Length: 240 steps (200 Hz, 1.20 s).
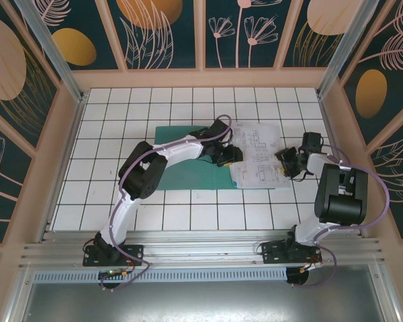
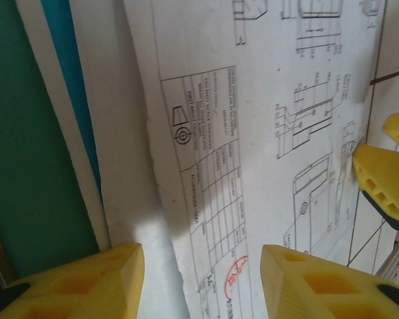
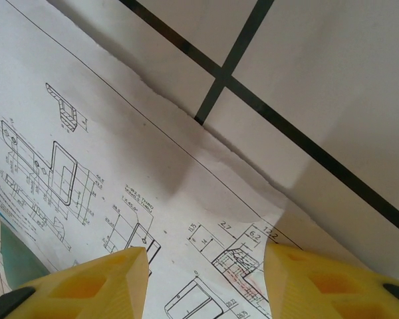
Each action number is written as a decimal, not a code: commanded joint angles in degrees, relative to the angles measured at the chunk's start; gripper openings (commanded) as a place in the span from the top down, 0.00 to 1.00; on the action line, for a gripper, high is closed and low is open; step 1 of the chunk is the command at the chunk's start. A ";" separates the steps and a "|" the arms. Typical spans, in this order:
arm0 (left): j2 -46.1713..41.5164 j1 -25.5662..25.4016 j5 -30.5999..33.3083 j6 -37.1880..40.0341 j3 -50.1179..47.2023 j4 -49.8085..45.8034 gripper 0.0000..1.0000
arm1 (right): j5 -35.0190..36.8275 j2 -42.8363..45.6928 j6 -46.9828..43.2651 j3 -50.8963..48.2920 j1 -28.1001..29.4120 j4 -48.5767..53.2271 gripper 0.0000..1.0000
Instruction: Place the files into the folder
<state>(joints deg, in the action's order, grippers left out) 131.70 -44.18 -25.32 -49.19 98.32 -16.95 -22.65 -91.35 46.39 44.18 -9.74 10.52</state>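
Left end effector (image 2: 199,292) is held just above the thin white paper sheets printed with black line diagrams and text (image 2: 253,133). Its yellow fingers (image 2: 86,282) are spread wide and nothing is gripped between them. Right end effector (image 3: 206,289) is likewise wide apart and empty, and is poised over the sheets' right edge, where the paper is slightly rumpled.

The sheets are seen mostly on the right part of the folder on the white tiled desk with black grid lines (image 1: 121,114), between the two end effectors. Their left edge lies near the middle of the flat teal-green rectangular folder (image 1: 195,176). The folder is laid flat at the desk's middle, and much of it is crossed by the left arm. In the left wrist view, both yellow fingers (image 2: 386,183) of the right end effector are seen at the sheets' far edge.
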 commanded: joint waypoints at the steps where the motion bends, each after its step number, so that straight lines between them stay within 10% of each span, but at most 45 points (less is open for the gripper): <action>1: 1.36 -0.46 -1.07 0.49 1.09 -0.73 0.51 | -1.19 -0.97 -0.61 -1.07 0.57 -1.18 0.50; 119: 1.41 -0.68 -0.58 1.54 1.13 -1.33 0.70 | -3.18 -0.14 1.00 -2.44 1.20 -2.43 0.50; 179: -0.73 -0.65 -0.46 1.25 1.67 -1.09 1.00 | -0.65 3.27 0.02 -0.75 1.16 -0.85 0.47; 240: -3.58 -0.63 0.04 2.26 6.31 -6.12 1.00 | 2.60 8.98 -2.20 2.60 1.28 1.23 0.40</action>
<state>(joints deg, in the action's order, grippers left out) 131.94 -44.60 -25.50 -48.27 101.27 -18.65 -22.33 -84.79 46.28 44.18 -8.88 9.72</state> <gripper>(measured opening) 0.053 0.599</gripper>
